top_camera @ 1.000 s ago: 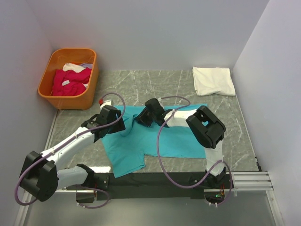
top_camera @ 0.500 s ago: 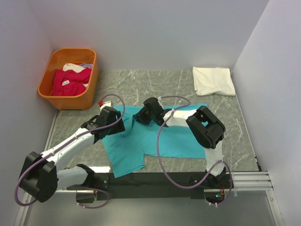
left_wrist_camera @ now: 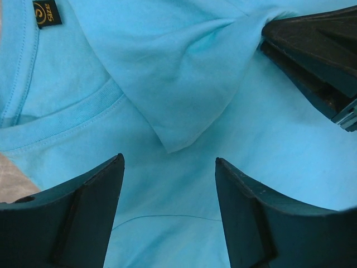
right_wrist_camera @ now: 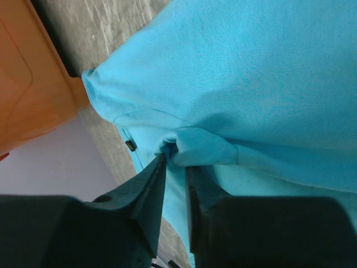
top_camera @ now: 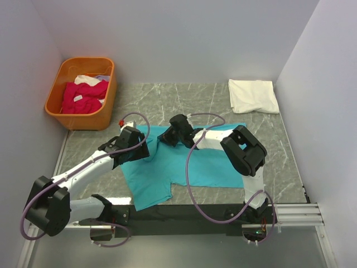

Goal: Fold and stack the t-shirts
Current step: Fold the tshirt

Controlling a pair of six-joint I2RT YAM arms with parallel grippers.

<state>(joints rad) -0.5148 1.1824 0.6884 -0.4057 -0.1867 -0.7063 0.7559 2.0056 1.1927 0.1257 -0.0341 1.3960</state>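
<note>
The turquoise t-shirt [top_camera: 206, 162] lies flat in the middle of the bench [top_camera: 279, 139], collar toward the left edge. The right gripper [right_wrist_camera: 174, 153] pinches its folded sleeve [left_wrist_camera: 184, 106] between the jaws. The left gripper [left_wrist_camera: 169, 167], jaws spread, hovers over that sleeve's free tip.

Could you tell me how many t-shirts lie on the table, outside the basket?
2: the turquoise t-shirt spread at the centre; the white t-shirt folded at the far right. The left arm and right arm hide some tabletop.
</note>
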